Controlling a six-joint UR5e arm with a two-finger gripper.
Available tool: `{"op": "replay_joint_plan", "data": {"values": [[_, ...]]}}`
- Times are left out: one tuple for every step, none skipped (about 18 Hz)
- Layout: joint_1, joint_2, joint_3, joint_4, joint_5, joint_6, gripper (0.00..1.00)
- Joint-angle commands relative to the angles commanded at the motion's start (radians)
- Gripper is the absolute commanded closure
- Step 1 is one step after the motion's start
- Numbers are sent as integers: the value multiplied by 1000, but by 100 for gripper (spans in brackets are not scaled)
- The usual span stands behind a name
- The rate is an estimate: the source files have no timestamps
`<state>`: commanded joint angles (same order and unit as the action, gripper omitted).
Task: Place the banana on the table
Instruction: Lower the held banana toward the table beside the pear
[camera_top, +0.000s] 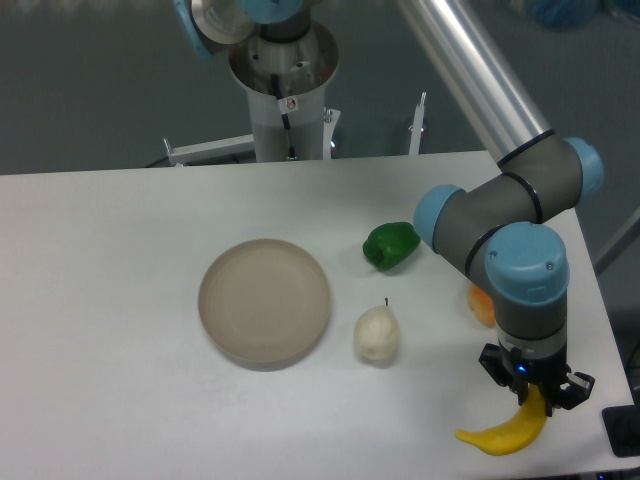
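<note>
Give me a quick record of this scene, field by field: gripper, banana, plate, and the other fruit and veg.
gripper: at the table's front right corner, closed on the banana's upper end
banana: yellow, held by one end, near the front edge; contact with the table unclear
plate: round, beige, empty, mid-table
pear: pale, right of the plate
pepper: green, behind the pear
orange fruit: partly hidden by the arm

Dark grey-blue wall (90, 80) behind, evenly lit
</note>
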<state>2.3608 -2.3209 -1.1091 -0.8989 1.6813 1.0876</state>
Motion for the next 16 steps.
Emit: {"op": "replay_joint_plan", "data": {"values": [[0,2,-3,0,0,-9,66],[-2,3,-15,0,-2,-27,66],[-3,5,-27,0,0,-50,66],[-6,6,-37,0,6,-76,66],[-17,8,-41,-2,11,-101,66],[-21,8,-49,-3,11,-132,66],[-21,12,-55,-3,11,-174,66],[-23,14,-60,-8,9,-222,66],[-25,17,-70,-9,6,-262,66],[-25,23,-83,-12,3,-299,66],[-23,29,-103,-11,-6,-334,66],[-21,32,-118,-11,-6,-360,66],[-20,32,-121,-11,-5,-386,65],[-17,34,-135,-11,-5,-426,65],[-12,38,-150,-11,-3,-452,65],[-9,41,-164,-12,-5,-468,65]]}}
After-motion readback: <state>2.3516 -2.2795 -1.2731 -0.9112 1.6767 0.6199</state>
